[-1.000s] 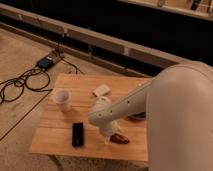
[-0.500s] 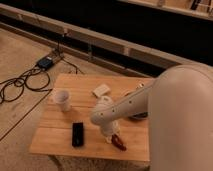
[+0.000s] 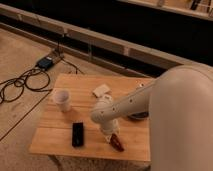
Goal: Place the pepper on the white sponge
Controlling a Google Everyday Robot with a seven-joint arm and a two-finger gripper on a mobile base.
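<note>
The claw [image 3: 111, 134] is low over the tabletop [image 3: 52, 137] near its front edge, right at the dark-red pepper [image 3: 117, 143]; it grips the pepper. The white sponge [image 3: 101, 90] lies well apart, toward the back edge. A white cup [image 3: 63, 100] stands toward the left edge, and a flat black device [image 3: 77, 134] lies near the front.

My single view: high behind arm [image 3: 165, 100], angled down onto table [image 3: 55, 135], fairly near; gripper [image 3: 112, 137] low centre, by table's front edge.
</note>
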